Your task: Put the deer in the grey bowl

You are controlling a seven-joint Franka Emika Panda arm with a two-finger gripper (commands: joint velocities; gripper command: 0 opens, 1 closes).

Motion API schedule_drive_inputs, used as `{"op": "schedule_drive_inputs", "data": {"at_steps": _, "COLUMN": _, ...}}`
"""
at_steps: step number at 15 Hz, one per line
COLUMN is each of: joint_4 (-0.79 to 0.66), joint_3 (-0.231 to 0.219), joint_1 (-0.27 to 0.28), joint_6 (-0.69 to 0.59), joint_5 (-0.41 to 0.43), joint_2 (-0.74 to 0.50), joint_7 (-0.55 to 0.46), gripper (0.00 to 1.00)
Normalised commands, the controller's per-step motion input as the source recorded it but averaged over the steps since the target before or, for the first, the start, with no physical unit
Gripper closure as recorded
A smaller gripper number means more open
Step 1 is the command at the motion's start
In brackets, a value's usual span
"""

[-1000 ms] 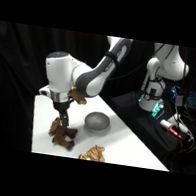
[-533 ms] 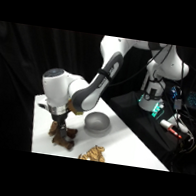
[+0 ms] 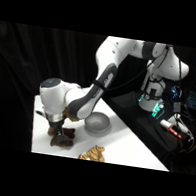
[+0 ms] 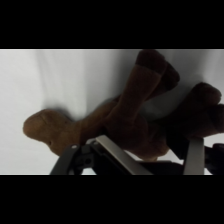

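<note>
Grey bowl [image 3: 97, 122] holds nothing; deer [image 3: 62, 138] on table [image 3: 129, 148].

From the side view we look across and down on the white table [image 3: 129, 146] from a camera standing off it, far enough to take in the whole arm [image 3: 106, 77] reaching from its base at the upper right of the frame down to the lower left. From the wrist view we look very closely past the gripper [image 4: 150, 157], whose fingers rise from the bottom edge, onto the table straight below. Both views share the deer [image 3: 62, 137] [image 4: 135, 115]: small at lower left in the side view, filling the centre and right in the wrist view.
</note>
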Motion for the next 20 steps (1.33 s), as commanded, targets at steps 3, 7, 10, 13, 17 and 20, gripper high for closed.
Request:
{"op": "schedule_drive_inputs", "data": {"at_steps": 3, "joint_4": 0.32, "joint_3": -0.032, "joint_1": 0.003, "joint_6": 0.04, "joint_5": -0.035, "joint_2": 0.23, "joint_7": -0.02, "gripper": 0.60}}
{"op": "schedule_drive_inputs", "data": {"at_steps": 7, "joint_4": 0.28, "joint_3": -0.004, "joint_1": -0.019, "joint_6": 0.04, "joint_5": -0.011, "joint_2": 0.21, "joint_7": -0.03, "gripper": 0.90}}
{"op": "schedule_drive_inputs", "data": {"at_steps": 10, "joint_4": 0.19, "joint_3": -0.003, "joint_1": -0.008, "joint_6": 0.01, "joint_5": -0.008, "joint_2": 0.12, "joint_7": -0.02, "gripper": 0.94}}
{"op": "schedule_drive_inputs", "data": {"at_steps": 13, "joint_4": 0.10, "joint_3": -0.008, "joint_1": 0.003, "joint_6": -0.10, "joint_5": -0.011, "joint_2": -0.03, "joint_7": -0.01, "gripper": 0.94}}
{"op": "schedule_drive_inputs", "data": {"at_steps": 17, "joint_4": -0.13, "joint_3": -0.004, "joint_1": 0.029, "joint_6": -0.24, "joint_5": -0.024, "joint_2": -0.35, "joint_7": -0.02, "gripper": 0.95}}
{"op": "schedule_drive_inputs", "data": {"at_steps": 20, "joint_4": -0.33, "joint_3": 0.005, "joint_1": 0.048, "joint_6": -0.31, "joint_5": -0.056, "joint_2": -0.56, "joint_7": -0.04, "gripper": 0.96}}
